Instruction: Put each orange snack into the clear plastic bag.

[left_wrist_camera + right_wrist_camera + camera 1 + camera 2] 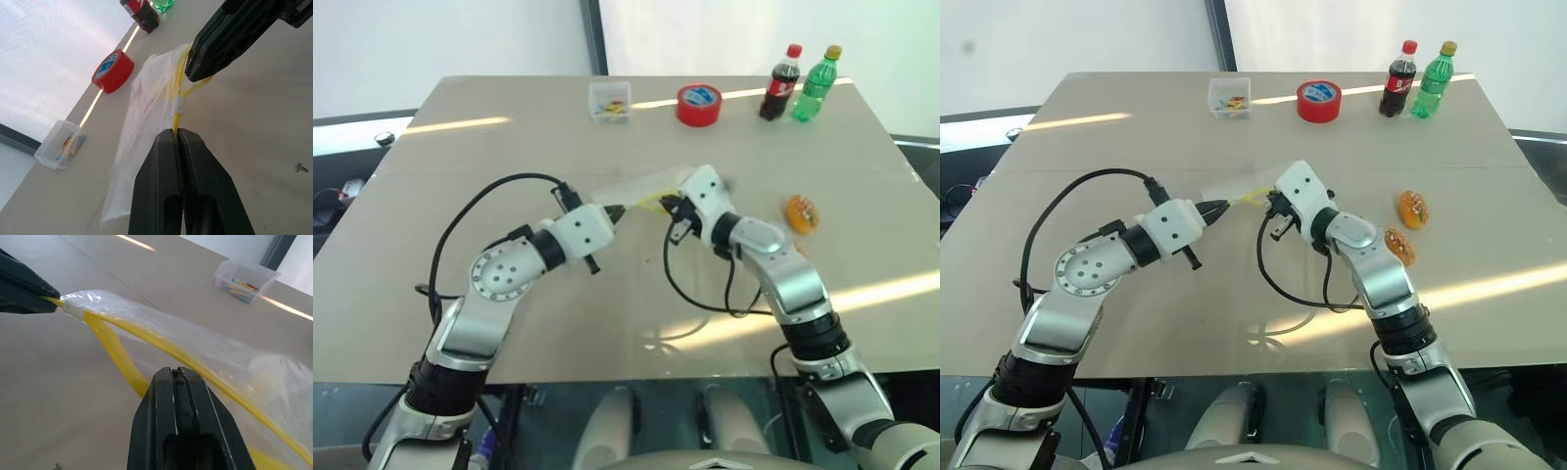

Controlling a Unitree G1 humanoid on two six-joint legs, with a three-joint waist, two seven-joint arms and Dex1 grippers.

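The scene is bright, lit from the pale window wall beyond the smooth beige tabletop (509, 196), which carries long streaks of glare. Soft shadows lie under both arms. In the wrist views the black fingers (195, 196) close to the lens look soft.

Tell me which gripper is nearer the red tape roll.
Right. The right gripper is beside the bag's seal just below the red tape roll; the left gripper sits farther off to the left.

Second glossy orange-yellow oval snack (1399, 246) partly behind right forearm, near the bench's right edge. Contents of small clear plastic box (609, 101) at far edge too small to tell. Crinkly clear plastic bag (274, 382) cut off by the right wrist view's edge.
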